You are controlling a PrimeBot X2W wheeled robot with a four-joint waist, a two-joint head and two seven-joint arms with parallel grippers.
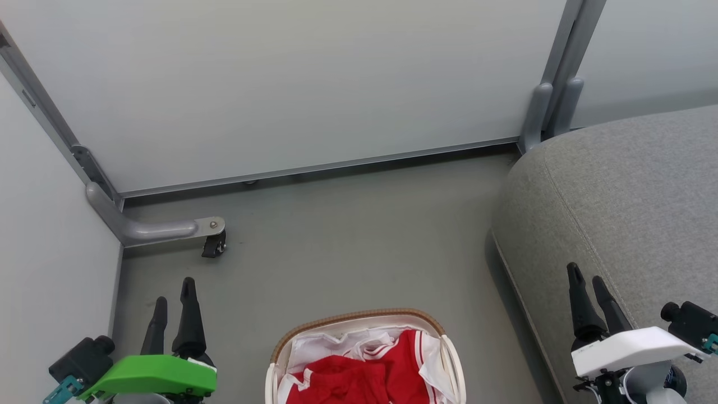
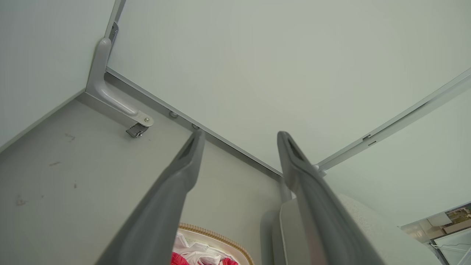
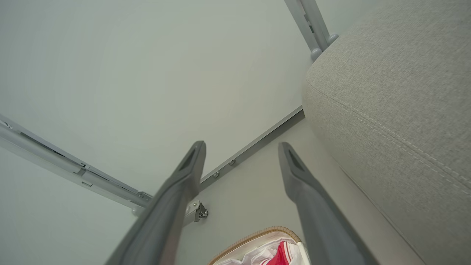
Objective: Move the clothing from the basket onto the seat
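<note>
Red clothing (image 1: 359,373) with white trim lies bunched in the white basket (image 1: 359,317) with a tan woven rim, at the bottom middle of the head view. Its rim also peeks into the left wrist view as basket (image 2: 213,232) and the right wrist view as basket (image 3: 254,235), with clothing (image 3: 279,252) inside. The light-grey seat (image 1: 634,207) fills the right side. My left gripper (image 1: 174,294) hangs open left of the basket, above the floor. My right gripper (image 1: 586,278) is open over the seat's front edge. Both hold nothing.
Pale partition panels (image 1: 280,84) close off the back and left. A grey partition foot with a small caster (image 1: 213,244) juts onto the grey floor (image 1: 359,241) at the left. Another partition post (image 1: 552,106) stands behind the seat's corner.
</note>
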